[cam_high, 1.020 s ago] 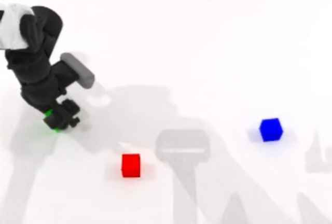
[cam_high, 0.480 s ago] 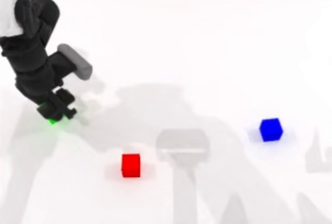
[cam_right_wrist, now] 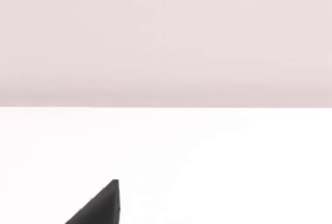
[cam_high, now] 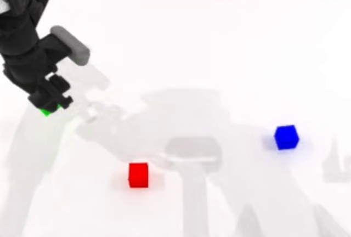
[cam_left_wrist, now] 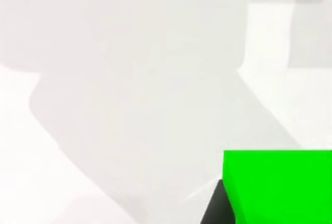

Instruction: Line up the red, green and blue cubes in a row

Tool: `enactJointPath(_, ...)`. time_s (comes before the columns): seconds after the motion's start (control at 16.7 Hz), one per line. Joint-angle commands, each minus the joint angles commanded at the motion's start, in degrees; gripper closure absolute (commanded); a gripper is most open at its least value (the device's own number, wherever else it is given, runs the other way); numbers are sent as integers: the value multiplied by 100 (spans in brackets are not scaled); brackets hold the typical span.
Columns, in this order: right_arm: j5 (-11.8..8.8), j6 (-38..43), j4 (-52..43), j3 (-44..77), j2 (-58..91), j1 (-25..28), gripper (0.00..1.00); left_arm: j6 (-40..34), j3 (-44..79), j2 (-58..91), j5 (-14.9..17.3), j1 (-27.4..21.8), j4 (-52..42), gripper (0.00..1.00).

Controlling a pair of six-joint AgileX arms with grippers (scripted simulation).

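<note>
**A:** Top view first, please. What lies nearest the bottom edge?

**B:** The red cube [cam_high: 138, 174] sits alone on the white table [cam_high: 219, 56], left of centre and nearest the bottom edge. The blue cube [cam_high: 286, 137] rests a little farther up, well apart from it on the right side.

**A:** And the green one?

**B:** Farther up at the far left, the left gripper [cam_high: 50, 103], black, is clamped on the green cube [cam_high: 48, 111]. Only a sliver of green shows beneath the fingers. The arm slants up toward the top left corner.

**A:** Does the left wrist view confirm the grip?

**B:** It shows the green cube [cam_left_wrist: 277, 186] filling one corner of the picture, with a dark finger [cam_left_wrist: 217, 208] against its side and shadowed table behind.

**A:** What about the right arm?

**B:** It does not appear in the top view. The right wrist view shows only one dark fingertip [cam_right_wrist: 101, 206] over the table, with a pale wall beyond. I cannot tell whether that pincer is apart or together.
</note>
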Motion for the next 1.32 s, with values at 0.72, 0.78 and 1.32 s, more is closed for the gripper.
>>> enactJointPath(0.72, 0, 0, 0, 0, 0, 0, 0, 283, 717, 357, 43, -2883, -506, 100)
enactJointPath(0.78, 0, 0, 0, 0, 0, 0, 0, 305, 796, 374, 45, -3216, -553, 100)
enactJointPath(1.32, 0, 0, 0, 0, 0, 0, 0, 369, 975, 376, 44, -3995, -628, 100)
